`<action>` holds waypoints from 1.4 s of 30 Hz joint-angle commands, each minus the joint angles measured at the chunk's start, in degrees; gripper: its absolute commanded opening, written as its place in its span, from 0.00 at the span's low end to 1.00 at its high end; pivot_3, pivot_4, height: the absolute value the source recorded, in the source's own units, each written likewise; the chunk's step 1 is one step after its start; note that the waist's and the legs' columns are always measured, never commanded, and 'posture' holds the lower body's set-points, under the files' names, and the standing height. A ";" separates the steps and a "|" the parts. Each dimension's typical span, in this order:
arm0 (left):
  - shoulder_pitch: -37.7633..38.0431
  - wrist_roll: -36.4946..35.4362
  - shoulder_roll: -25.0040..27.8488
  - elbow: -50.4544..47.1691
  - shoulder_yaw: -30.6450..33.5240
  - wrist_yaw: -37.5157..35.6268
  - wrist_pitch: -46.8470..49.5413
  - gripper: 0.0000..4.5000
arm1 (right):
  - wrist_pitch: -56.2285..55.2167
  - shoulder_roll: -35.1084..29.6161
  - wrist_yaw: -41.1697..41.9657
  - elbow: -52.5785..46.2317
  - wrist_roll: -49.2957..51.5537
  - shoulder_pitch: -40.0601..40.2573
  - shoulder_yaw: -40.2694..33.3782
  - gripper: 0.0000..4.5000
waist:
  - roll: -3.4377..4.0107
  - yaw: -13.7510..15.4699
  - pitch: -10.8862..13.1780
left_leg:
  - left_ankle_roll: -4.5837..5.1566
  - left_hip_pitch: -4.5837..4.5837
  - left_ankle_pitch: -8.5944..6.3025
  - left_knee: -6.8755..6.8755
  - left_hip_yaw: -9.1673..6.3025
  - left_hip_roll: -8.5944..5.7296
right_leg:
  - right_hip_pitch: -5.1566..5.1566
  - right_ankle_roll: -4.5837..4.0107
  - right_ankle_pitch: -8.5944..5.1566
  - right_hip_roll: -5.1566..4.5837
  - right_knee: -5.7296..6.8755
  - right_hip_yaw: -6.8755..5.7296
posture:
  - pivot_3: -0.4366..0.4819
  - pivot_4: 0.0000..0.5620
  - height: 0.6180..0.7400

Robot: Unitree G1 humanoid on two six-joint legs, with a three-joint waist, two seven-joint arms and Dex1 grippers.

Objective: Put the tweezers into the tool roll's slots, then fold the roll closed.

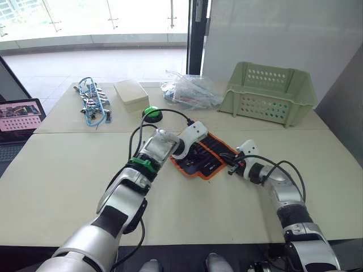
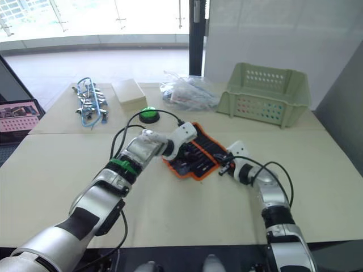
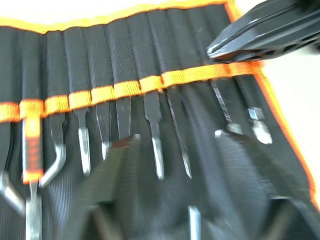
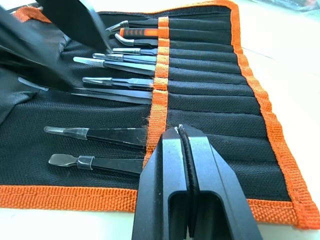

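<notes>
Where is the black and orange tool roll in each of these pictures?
Left eye view: the tool roll lies mid-table between both grippers.
Right eye view: it is again mid-table, at.
Left wrist view: close up.
Right wrist view: close up.
Shared landmark: its orange band.

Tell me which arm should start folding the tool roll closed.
Left, probably. The left claw is already over the tool roll, at the black flap lying over the tweezers. The right claw is shut, pressing the orange band at the roll's near edge, so it may serve to anchor.
</notes>
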 commanded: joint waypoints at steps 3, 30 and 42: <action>6.09 -4.90 8.41 -18.22 6.99 -1.12 7.16 0.98 | -1.58 0.77 1.34 1.65 0.70 -0.34 -0.01 0.00 | 0.00 -0.04 0.00 | 0.00 -0.02 0.00 0.02 -0.06 0.00 | 0.00 0.00 0.00 0.02 0.00 -0.02 | 0.48 0.27 1.00; 72.47 -19.95 5.18 -65.40 45.93 17.13 -10.88 0.98 | -4.57 -0.34 5.90 6.53 1.37 -2.65 -1.06 0.00 | 0.01 2.35 0.00 | 0.01 0.01 -0.07 0.02 0.08 -0.01 | 0.02 -0.04 0.03 -0.13 -0.37 0.09 | 0.48 0.27 1.00; 86.56 -21.01 -1.79 -64.27 43.92 18.44 -26.66 0.98 | -5.57 -0.88 6.69 9.77 0.94 -3.70 -0.39 0.00 | 0.02 2.88 0.00 | 0.15 0.60 -0.17 -0.07 0.14 0.07 | 0.89 -0.06 0.03 -0.06 -0.87 -0.02 | 0.48 0.27 1.00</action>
